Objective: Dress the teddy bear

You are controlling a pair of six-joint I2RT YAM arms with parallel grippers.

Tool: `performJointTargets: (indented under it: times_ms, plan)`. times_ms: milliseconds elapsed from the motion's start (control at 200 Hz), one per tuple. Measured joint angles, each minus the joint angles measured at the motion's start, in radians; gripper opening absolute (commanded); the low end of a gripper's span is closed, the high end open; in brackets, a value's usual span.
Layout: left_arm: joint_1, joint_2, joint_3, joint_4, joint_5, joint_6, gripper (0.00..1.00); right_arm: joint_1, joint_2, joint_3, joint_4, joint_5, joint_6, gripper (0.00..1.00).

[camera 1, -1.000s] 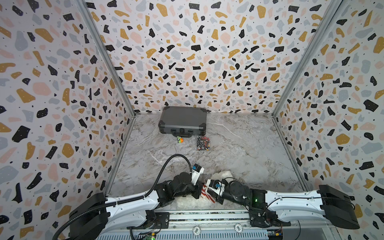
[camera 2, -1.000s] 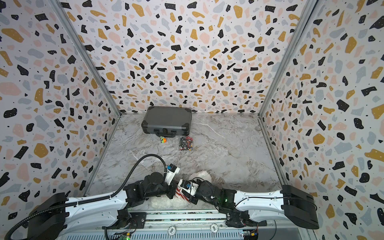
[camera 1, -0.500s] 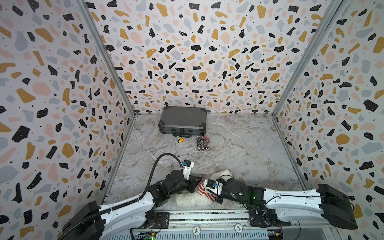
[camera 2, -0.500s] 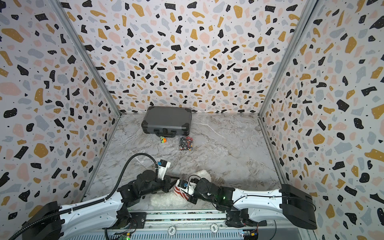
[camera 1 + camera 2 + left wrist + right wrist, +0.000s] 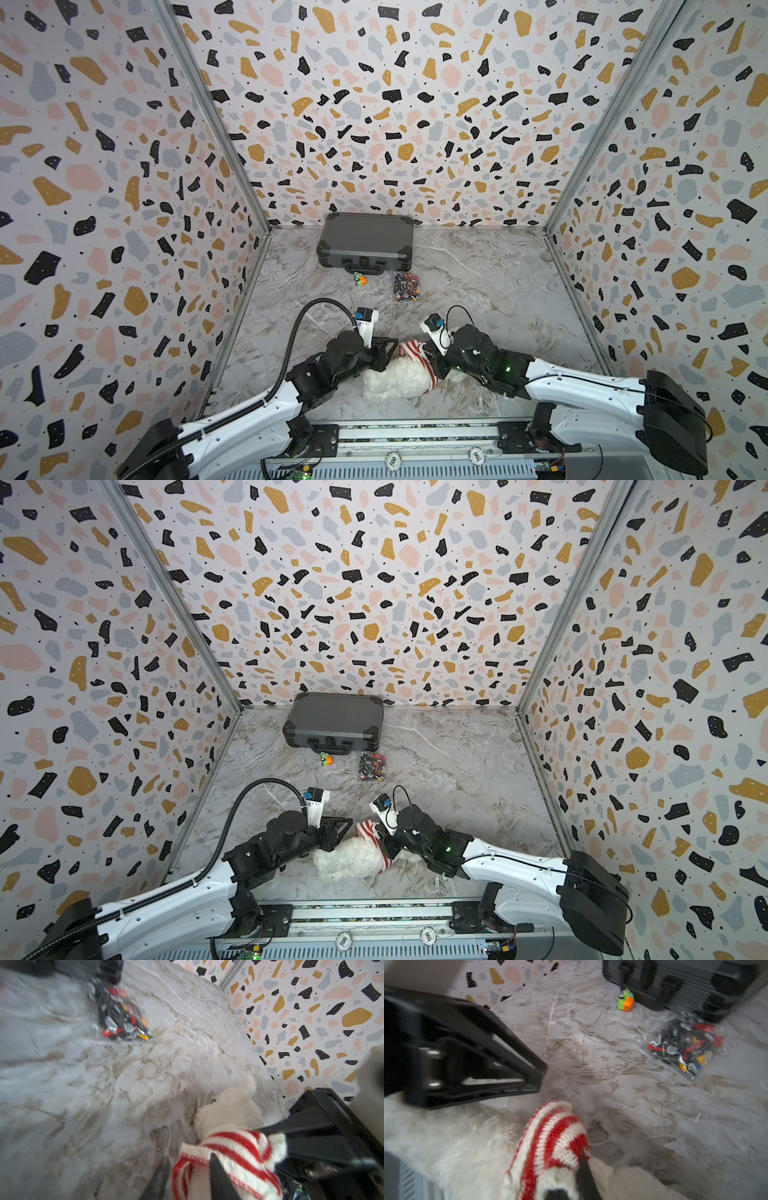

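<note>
So the right gripper (image 5: 571, 1180) has the red-and-white striped sweater (image 5: 552, 1142) pinched, with the fluffy teddy bear (image 5: 463, 1147) right under it. The left gripper (image 5: 538, 1079) hangs close by the bear's fur. Farther off on the table (image 5: 612, 1076) are a grey case (image 5: 695, 982), a green-orange toy (image 5: 625, 1001) and a bag of small parts (image 5: 685, 1047).

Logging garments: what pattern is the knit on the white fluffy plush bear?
Red-and-white stripes on the knitted sweater, clearest in the right wrist view.

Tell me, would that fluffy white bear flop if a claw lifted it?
Probably floppy: the teddy bear lies slumped in a soft heap. Likely light, being all fluffy plush. Its striped sweater would probably stretch where the right claw pinches it.
</note>
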Motion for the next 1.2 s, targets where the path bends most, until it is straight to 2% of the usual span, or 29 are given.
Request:
performJointTargets:
  times_ms: [70, 150, 230, 390, 556, 731, 811, 926, 1151, 1201]
  plan:
    - [-0.022, -0.035, 0.054, -0.065, -0.044, 0.01, 0.63, -0.015, 0.013, 0.001, -0.001, 0.031, 0.036, 0.0]
    - [-0.062, -0.047, 0.108, -0.113, -0.09, 0.019, 0.66, -0.029, 0.022, 0.011, -0.005, 0.061, 0.066, 0.0]
    - [-0.121, -0.034, 0.151, -0.139, -0.134, 0.023, 0.66, -0.04, 0.023, 0.023, -0.009, 0.079, 0.083, 0.0]
    - [-0.217, 0.085, 0.187, -0.096, -0.172, 0.017, 0.55, -0.05, 0.016, 0.032, -0.018, 0.093, 0.111, 0.0]
    - [-0.232, 0.229, 0.186, -0.051, -0.185, 0.007, 0.55, -0.051, -0.008, 0.032, -0.023, 0.084, 0.14, 0.0]
    - [-0.235, 0.317, 0.187, 0.013, -0.208, -0.004, 0.54, -0.054, -0.014, 0.032, -0.023, 0.05, 0.159, 0.0]
    - [-0.235, 0.34, 0.187, 0.026, -0.22, -0.01, 0.49, -0.053, -0.014, 0.032, -0.023, 0.024, 0.162, 0.0]
    - [-0.235, 0.348, 0.187, 0.036, -0.238, -0.023, 0.35, -0.054, -0.014, 0.031, -0.023, -0.022, 0.163, 0.0]
    - [-0.242, 0.342, 0.184, 0.043, -0.238, -0.033, 0.0, -0.068, -0.016, 0.028, -0.026, -0.105, 0.151, 0.0]
    - [-0.243, 0.336, 0.18, 0.043, -0.238, -0.03, 0.0, -0.071, -0.023, 0.027, -0.032, -0.119, 0.143, 0.0]
